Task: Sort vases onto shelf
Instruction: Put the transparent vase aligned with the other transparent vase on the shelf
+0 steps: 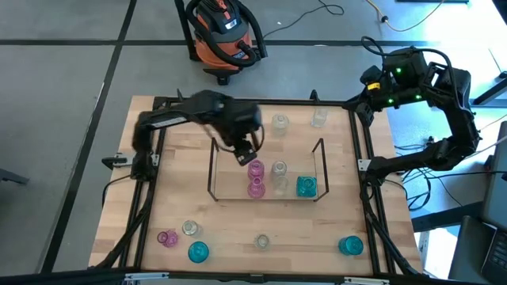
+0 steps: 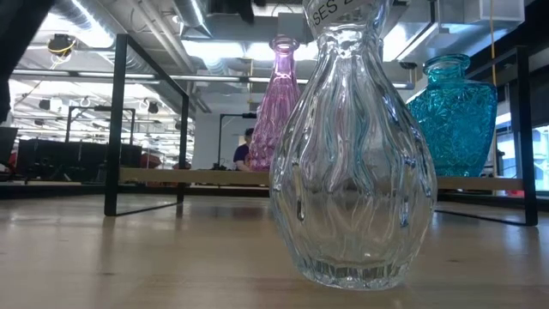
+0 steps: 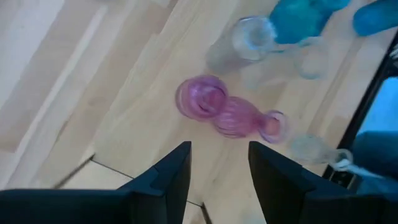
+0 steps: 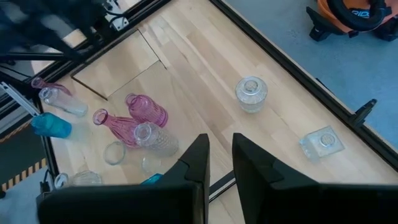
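The shelf [image 1: 211, 170], a low dark wire rack, stands mid-table. On its clear base stand two pink vases [image 1: 255, 169], [image 1: 255, 188], two clear vases [image 1: 279, 177] and a teal one [image 1: 306, 187]. My left gripper [image 1: 246, 153] hovers open above the shelf's far left part, just beyond the pink vases [image 3: 202, 96], with nothing between its fingers [image 3: 177, 171]. My right gripper [image 4: 219, 146] waits raised at the table's far right corner, slightly open and empty. Loose vases stand on the table on both sides of the shelf.
Two clear vases [image 1: 280, 121], [image 1: 319, 119] stand beyond the shelf. Along the near edge are a pink vase [image 1: 166, 237], a clear one [image 1: 190, 228], a teal one [image 1: 198, 252], a clear one [image 1: 262, 241] and a teal one [image 1: 350, 245]. A black frame [image 1: 366, 166] edges the table.
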`<action>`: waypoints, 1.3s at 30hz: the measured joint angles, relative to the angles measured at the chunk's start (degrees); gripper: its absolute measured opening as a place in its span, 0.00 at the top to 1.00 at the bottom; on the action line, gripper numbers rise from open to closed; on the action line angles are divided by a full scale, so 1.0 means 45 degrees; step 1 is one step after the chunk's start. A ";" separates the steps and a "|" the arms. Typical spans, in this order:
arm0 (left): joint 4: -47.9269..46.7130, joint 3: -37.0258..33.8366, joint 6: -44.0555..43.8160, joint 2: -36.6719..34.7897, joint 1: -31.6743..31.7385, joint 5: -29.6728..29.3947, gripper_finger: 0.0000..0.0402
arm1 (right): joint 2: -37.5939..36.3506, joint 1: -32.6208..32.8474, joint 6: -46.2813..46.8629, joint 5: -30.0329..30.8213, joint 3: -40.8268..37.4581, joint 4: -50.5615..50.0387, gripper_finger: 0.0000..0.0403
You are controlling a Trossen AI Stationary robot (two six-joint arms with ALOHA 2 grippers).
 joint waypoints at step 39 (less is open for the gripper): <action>0.6838 -1.4120 -1.5105 -0.5738 -0.9018 0.1674 0.68 | 0.1633 0.0000 -0.2276 -0.0534 0.0000 -0.0010 0.87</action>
